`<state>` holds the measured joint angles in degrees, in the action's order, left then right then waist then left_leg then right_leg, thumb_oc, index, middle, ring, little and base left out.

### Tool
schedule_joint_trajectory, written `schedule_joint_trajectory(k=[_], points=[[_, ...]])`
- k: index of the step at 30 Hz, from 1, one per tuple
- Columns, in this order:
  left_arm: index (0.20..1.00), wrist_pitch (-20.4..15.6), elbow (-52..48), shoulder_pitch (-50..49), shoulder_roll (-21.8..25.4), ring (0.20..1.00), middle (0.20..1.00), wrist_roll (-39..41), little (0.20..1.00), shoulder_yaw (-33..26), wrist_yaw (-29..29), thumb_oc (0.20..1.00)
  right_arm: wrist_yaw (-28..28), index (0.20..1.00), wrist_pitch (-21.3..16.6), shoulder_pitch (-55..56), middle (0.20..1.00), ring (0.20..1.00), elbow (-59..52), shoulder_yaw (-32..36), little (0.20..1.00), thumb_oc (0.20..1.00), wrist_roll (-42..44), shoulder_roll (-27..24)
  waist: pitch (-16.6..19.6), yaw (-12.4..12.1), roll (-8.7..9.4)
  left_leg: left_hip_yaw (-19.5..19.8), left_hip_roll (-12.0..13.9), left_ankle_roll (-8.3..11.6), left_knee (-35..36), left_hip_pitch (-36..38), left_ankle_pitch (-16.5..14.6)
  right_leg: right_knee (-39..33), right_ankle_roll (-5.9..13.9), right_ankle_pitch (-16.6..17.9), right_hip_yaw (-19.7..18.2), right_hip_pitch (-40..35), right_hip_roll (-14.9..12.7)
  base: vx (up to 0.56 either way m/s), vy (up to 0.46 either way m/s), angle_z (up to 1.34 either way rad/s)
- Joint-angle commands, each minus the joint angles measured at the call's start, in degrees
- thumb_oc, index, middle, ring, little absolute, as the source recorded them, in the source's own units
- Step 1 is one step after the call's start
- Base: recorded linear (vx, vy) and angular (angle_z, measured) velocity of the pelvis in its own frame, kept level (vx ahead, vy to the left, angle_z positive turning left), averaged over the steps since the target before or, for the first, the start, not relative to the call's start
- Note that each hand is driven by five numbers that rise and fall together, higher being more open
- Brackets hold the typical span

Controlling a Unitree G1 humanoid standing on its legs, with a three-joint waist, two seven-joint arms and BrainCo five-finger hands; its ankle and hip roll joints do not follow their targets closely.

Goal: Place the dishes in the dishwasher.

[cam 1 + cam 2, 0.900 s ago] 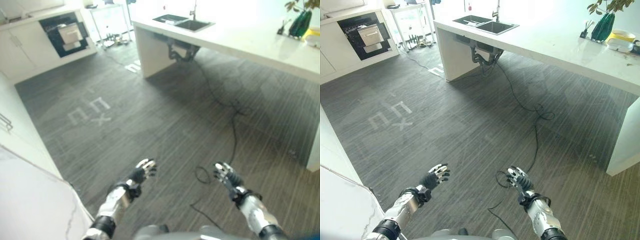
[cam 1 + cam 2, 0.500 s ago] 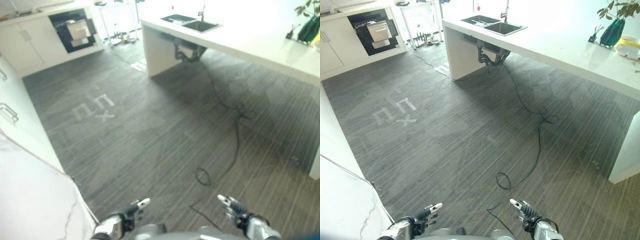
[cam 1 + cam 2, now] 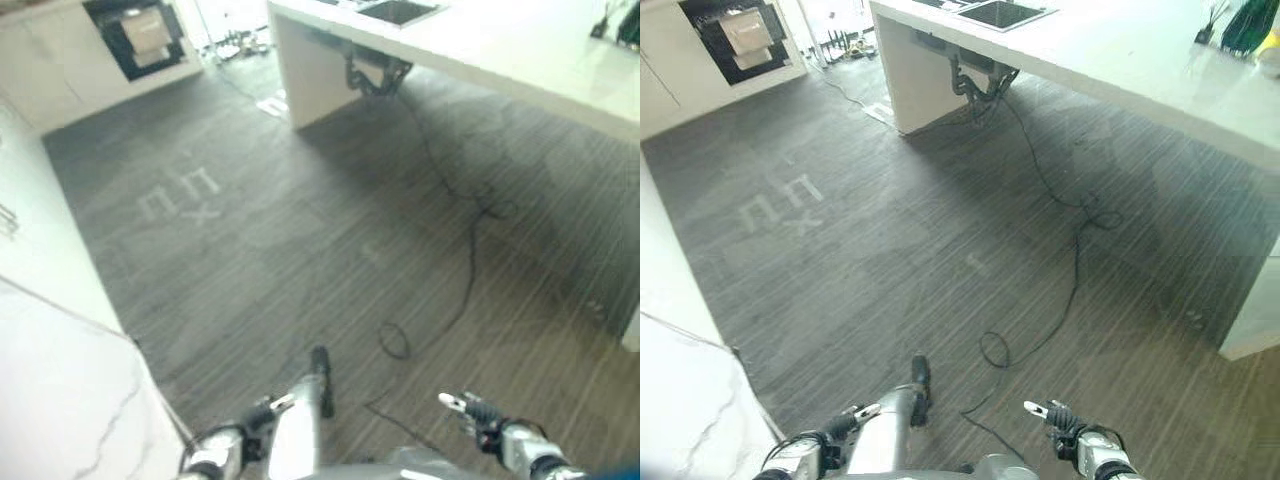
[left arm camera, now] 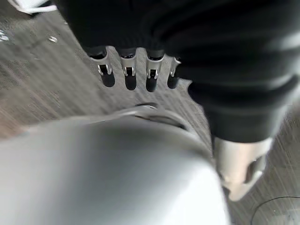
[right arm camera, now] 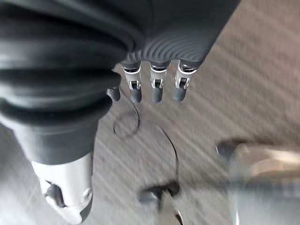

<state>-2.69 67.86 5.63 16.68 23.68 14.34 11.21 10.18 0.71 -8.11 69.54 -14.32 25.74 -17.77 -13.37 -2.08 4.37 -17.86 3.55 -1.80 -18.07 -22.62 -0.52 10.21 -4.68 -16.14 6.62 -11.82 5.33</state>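
Hands: both sit lower than 0.9 s ago, dropped from mid-floor height to the near edge of the head views, well short of the desk.
Camera: whole view has shifted too, tilted down and nearer the floor, but that drop is arm motion, not head motion.
Left hand point(image 3: 262, 415): fingers straight and relaxed in the left wrist view, holding nothing.
Right hand point(image 3: 1060, 418): fingers straight, spread slightly, nothing in it.
Desk point(image 3: 1120, 60): long white island, landmark for the rest; sink point(image 3: 1005, 12) set in its far end.
Dishes: pale yellow and white items point(image 3: 1270, 55) at the desk's other end, beside a green vase point(image 3: 1246, 24); too small to tell which pieces.
Dishwasher point(image 3: 735, 35): dark open cavity in the white cabinets, well apart from the desk, across the floor beyond its sink end.
Floor point(image 3: 300, 230): grey striped, pale tape marks point(image 3: 180, 195) between the dishwasher and the desk.
Meaning: judged as walking or turning, arms down; no dish picked up yet, task at its start.
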Motion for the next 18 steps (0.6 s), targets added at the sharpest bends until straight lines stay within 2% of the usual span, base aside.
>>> schedule_joint_trajectory(k=[1,2,3,4,5,6,8,9,10,11,13,14,17,18], points=[[1.000,-2.93,-1.76,0.16,-2.78,1.000,1.000,-0.34,1.000,2.39,1.01,1.000,-2.63,1.000,-1.76,2.73,1.000,1.000,-2.46,2.50,1.000,1.000,-1.59,-0.68,4.77,-0.93,-3.95,5.81,-0.08,0.22,0.89,4.96,-1.45,6.98,6.80,-1.31,-0.67,-0.88,-4.92,0.53,0.381,0.29],[1.000,-2.96,-2.12,0.29,-2.52,1.000,1.000,-0.77,1.000,2.74,1.06,1.000,-3.21,1.000,-1.98,2.79,1.000,1.000,-2.47,2.92,1.000,1.000,-2.13,-0.44,5.28,-0.58,-3.90,6.06,-0.96,-0.87,0.89,6.10,-2.87,6.98,7.87,2.65,-0.11,-2.37,-5.21,0.60,0.498,0.06],[1.000,-3.35,-2.46,1.16,-2.10,1.000,1.000,-1.95,1.000,4.07,1.50,1.000,-4.62,1.000,-2.58,2.69,1.000,1.000,-2.84,3.17,1.000,1.000,-2.95,0.00,6.04,0.55,-4.23,7.53,-2.71,-2.74,0.89,8.18,-5.10,13.68,10.62,11.26,0.49,-0.33,-6.00,0.40,0.384,0.11],[1.000,-3.49,-2.55,1.46,-1.76,1.000,1.000,-2.11,1.000,4.63,1.56,1.000,-5.04,1.000,-2.67,2.69,1.000,1.000,-3.12,3.21,1.000,1.000,-3.17,0.03,6.18,0.86,-4.37,7.90,-3.26,-3.31,0.89,8.73,-5.76,18.48,11.58,13.30,0.37,1.37,-6.15,0.40,0.413,0.39],[1.000,-3.59,-2.86,2.28,-1.16,1.000,1.000,-1.76,1.000,5.67,0.98,1.000,-5.79,1.000,-2.68,2.72,1.000,1.000,-3.80,2.92,1.000,1.000,-2.47,0.28,6.64,1.16,-4.89,8.76,-4.01,-4.38,0.89,9.36,-6.91,27.44,13.56,18.02,0.19,5.17,-5.78,0.37,0.320,0.57],[1.000,-3.33,-3.64,3.60,-0.54,1.000,1.000,-0.49,1.000,6.78,0.12,1.000,-5.72,1.000,-2.43,2.35,1.000,1.000,-4.06,2.65,1.000,1.000,-1.73,0.56,6.18,1.91,-5.06,10.01,-5.37,-5.43,0.89,11.31,-8.45,34.26,13.08,17.95,0.60,11.26,-6.18,0.42,0.264,0.51],[1.000,-3.02,-4.72,4.45,-0.07,1.000,1.000,-1.24,1.000,7.23,1.04,1.000,-5.80,1.000,-3.60,2.57,1.000,1.000,-3.79,2.53,1.000,1.000,-0.72,0.50,5.38,3.46,-5.50,12.42,-6.33,-5.41,0.89,13.38,-8.96,29.81,11.17,15.68,-0.76,15.84,-3.41,0.34,0.046,0.12],[1.000,-2.17,-5.59,5.07,0.05,1.000,1.000,-2.27,1.000,7.50,1.42,1.000,-6.13,1.000,-3.84,2.82,1.000,1.000,-4.26,2.64,1.000,1.000,0.58,0.20,5.00,4.41,-5.90,14.13,-6.66,-5.07,0.89,14.51,-9.25,24.98,10.34,15.17,-1.06,17.92,-2.62,0.29,-0.080,0.72],[1.000,-1.09,-6.57,5.76,0.23,1.000,1.000,-3.49,1.000,7.85,1.67,1.000,-6.14,1.000,-3.97,3.34,1.000,1.000,-5.22,2.93,1.000,1.000,2.05,-0.37,4.47,5.42,-5.78,15.86,-7.26,-4.81,0.89,15.70,-10.07,17.64,9.71,14.85,-1.23,19.67,-3.06,0.34,-0.130,1.27],[1.000,-0.47,-6.82,6.29,0.30,1.000,1.000,-4.14,1.000,8.37,1.64,1.000,-5.82,1.000,-4.57,3.81,1.000,1.000,-5.47,3.34,1.000,1.000,2.94,-0.85,3.99,6.80,-5.29,17.18,-8.15,-4.94,0.89,17.15,-11.44,9.59,9.99,16.79,-1.99,21.92,-4.16,0.34,-0.149,1.36],[1.000,-0.32,-6.05,6.44,0.07,1.000,1.000,-4.33,1.000,8.47,1.50,1.000,-4.21,1.000,-6.59,4.81,1.000,1.000,-4.19,4.38,1.000,1.000,2.58,-0.97,3.12,8.70,-4.02,18.57,-9.73,-4.93,0.89,20.77,-14.31,6.98,11.79,19.89,-3.43,27.60,-6.62,0.45,-0.181,1.16],[1.000,-0.42,-5.70,6.11,-0.14,1.000,1.000,-4.61,1.000,8.65,1.46,1.000,-4.07,1.000,-7.22,5.00,1.000,1.000,-3.65,4.78,1.000,1.000,2.55,-0.77,3.14,8.97,-3.85,18.90,-9.86,-4.67,0.89,22.21,-15.25,6.98,11.85,19.72,-3.33,28.44,-6.92,0.53,-0.213,1.02],[1.000,-0.52,-4.04,5.43,-1.32,1.000,1.000,-4.86,1.000,9.60,0.89,1.000,-5.82,1.000,-6.46,3.60,1.000,1.000,-2.98,4.28,1.000,1.000,4.12,-0.34,4.90,8.97,-3.18,17.66,-8.12,-3.08,0.89,26.81,-15.89,6.98,8.79,14.66,-3.05,24.08,-6.07,0.59,-0.255,0.33],[1.000,-0.79,-3.71,5.46,-1.49,1.000,1.000,-4.88,1.000,9.41,1.26,1.000,-6.31,1.000,-5.83,3.32,1.000,1.000,-3.45,3.98,1.000,1.000,3.36,-0.73,5.64,8.75,-2.55,16.10,-7.25,-1.75,0.89,29.75,-11.74,6.98,7.65,12.99,-3.29,22.14,-6.19,0.64,-0.291,0.19]])
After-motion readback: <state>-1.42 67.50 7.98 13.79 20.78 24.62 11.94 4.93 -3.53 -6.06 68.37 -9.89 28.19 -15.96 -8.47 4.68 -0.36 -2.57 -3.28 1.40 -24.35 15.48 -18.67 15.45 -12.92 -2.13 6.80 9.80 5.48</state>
